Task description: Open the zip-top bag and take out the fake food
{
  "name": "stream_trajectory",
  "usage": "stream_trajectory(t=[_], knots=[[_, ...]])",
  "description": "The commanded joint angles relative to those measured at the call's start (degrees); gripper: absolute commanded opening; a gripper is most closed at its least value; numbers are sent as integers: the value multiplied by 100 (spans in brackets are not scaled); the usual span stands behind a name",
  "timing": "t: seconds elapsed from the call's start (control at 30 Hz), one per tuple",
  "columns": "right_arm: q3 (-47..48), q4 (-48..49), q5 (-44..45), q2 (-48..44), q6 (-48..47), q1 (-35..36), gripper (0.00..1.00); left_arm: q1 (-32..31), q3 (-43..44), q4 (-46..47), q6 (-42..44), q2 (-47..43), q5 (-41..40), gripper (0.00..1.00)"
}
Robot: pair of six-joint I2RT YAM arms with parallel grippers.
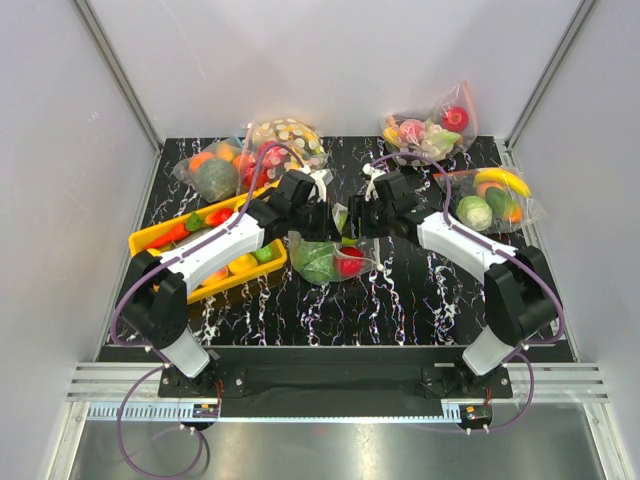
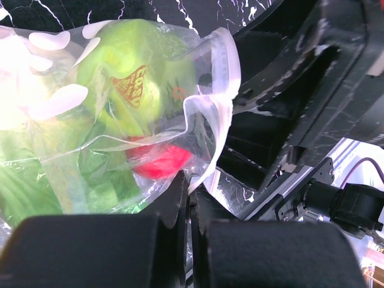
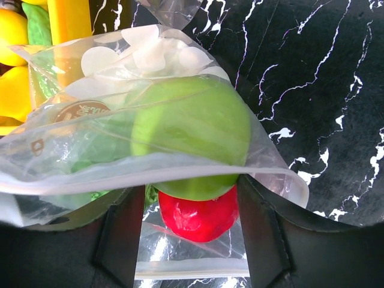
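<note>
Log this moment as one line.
step: taking food out of bag | left hand shut on zip-top bag edge | right hand closed on green fruit at bag mouth | fake food inside

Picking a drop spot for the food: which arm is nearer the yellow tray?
Left. The left arm lies over the yellow tray, its pincer shut on the zip-top bag beyond. The right arm comes in from the bag's other side, apart from the tray.

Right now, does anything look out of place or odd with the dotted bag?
The zip-top bag is crumpled and twisted, pinched at its edge by the left gripper; green apple and red fruit bunch inside. Nothing spilled.
</note>
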Motion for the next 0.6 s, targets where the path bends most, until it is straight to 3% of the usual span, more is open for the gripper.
stream_trajectory(t=[0.0,0.47,0.57], knots=[[150,-4,212,-344,2,8,29,1,-35,119,-112,-178,-101,0],[-491,-682,-271,-1162,46,17,22,159,-53,93,-271,-134,-427,0],[-640,-463,-315,-1206,133,8,32,186,-70,119,-271,-126,-392,0]])
